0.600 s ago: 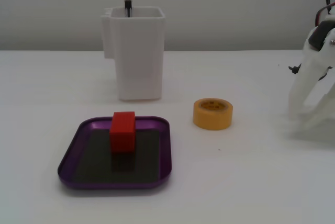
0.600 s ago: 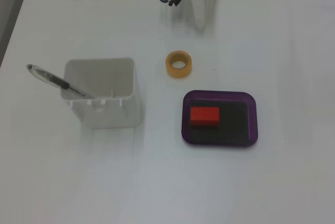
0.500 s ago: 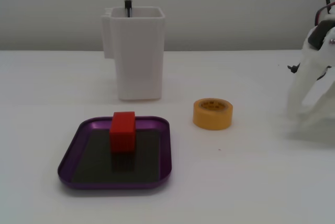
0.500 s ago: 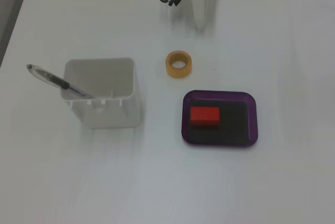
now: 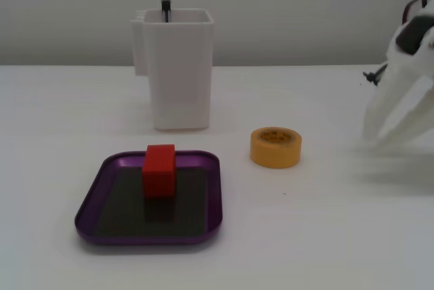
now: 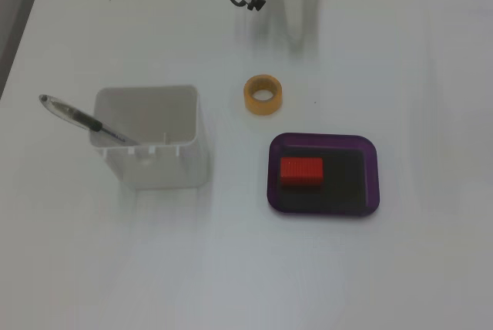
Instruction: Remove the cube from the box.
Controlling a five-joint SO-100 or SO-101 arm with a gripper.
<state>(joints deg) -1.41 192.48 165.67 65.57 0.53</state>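
inside the box [image 5: 210,195], toward its far side in a fixed view, the cube [image 5: 159,170] stands upright and exposed for grasping; white jaws hang apart, far right above the desk [image 5: 339,236].

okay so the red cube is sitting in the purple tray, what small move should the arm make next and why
Probably swing the gripper across toward the cube and stop above it. The gripper is off at the right edge of the table in a fixed view, holding nothing, with the tape roll lying between it and the tray, and the cube stands untouched on the tray floor.
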